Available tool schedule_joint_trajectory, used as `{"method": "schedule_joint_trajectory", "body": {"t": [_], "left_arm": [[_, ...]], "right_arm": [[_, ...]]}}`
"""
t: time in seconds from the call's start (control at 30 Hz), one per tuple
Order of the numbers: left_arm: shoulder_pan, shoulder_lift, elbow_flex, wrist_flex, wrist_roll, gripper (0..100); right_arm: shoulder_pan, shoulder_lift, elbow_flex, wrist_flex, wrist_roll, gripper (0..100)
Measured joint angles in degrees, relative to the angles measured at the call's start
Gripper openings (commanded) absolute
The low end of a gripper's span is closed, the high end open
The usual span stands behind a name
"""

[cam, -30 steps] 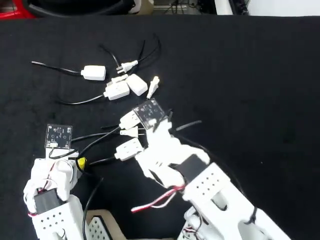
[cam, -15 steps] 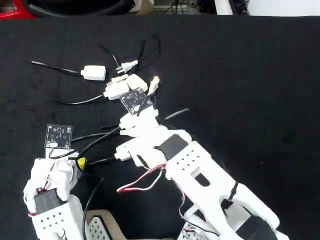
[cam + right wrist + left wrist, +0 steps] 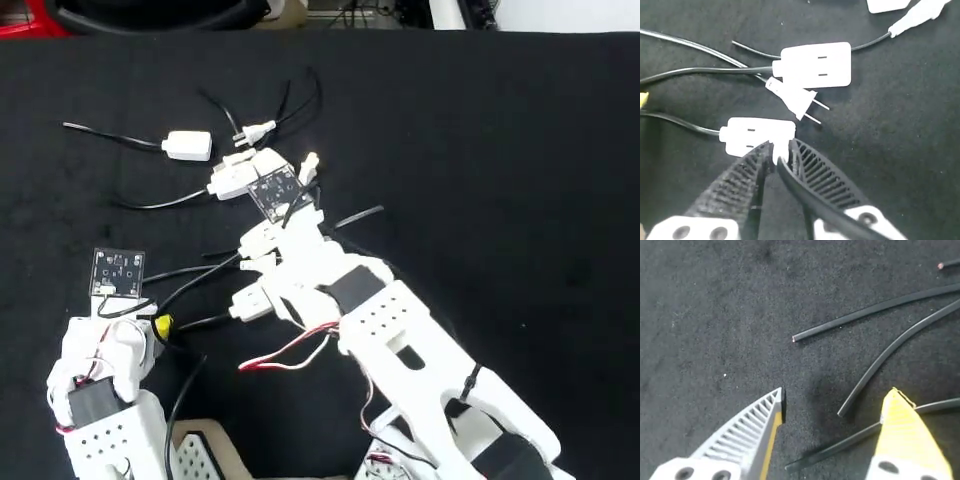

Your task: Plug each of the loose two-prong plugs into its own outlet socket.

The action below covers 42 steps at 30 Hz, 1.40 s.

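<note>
Your left arm (image 3: 120, 425) and right arm (image 3: 420, 370): white printed shells dotted with small holes, black motor blocks. Each wrist has a square black board (image 3: 118, 272). Red-and-white wires (image 3: 290, 352) loop off the right arm. Your left gripper (image 3: 837, 390): one white ribbed finger edged yellow, one solid yellow. Your right gripper (image 3: 782, 146): black ribbed fingers (image 3: 815, 172), white bases with screw holes.

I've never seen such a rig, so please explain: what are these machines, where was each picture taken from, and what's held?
These are two robot arms at a black-covered table. One picture looks down from above; the other two look out from each arm's wrist. On the table lie white outlet sockets, two-prong plugs and black cables. The right gripper pinches the white end of a black cable above one outlet socket, beside a loose two-prong plug. The left gripper hangs open over cables, holding nothing.
</note>
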Motion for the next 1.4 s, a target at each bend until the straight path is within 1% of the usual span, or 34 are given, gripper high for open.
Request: {"method": "schedule_joint_trajectory", "body": {"t": [0.73,0.8,0.93,1.03,1.2,1.27,1.3,1.4], "left_arm": [[0.0,0.0,0.0,0.0,0.0,31],[0.0,0.0,0.0,0.0,0.0,31],[0.0,0.0,0.0,0.0,0.0,31],[0.0,0.0,0.0,0.0,0.0,31],[0.0,0.0,0.0,0.0,0.0,31],[0.0,0.0,0.0,0.0,0.0,31],[0.0,0.0,0.0,0.0,0.0,31],[0.0,0.0,0.0,0.0,0.0,31]], "right_arm": [[0.09,-0.09,1.85,-0.26,0.0,1.1],[-0.79,0.26,1.85,-0.26,0.0,1.1],[-2.73,5.8,1.67,-2.02,0.0,1.1],[-2.81,10.99,-2.02,-2.81,0.0,1.1],[-2.81,12.31,-3.08,-2.81,0.0,1.4],[-2.81,12.31,-3.16,-2.64,0.0,4.3],[-2.81,12.13,-3.16,-2.2,0.0,7.4],[-3.08,11.25,-2.29,-0.44,0.0,21.3]]}}
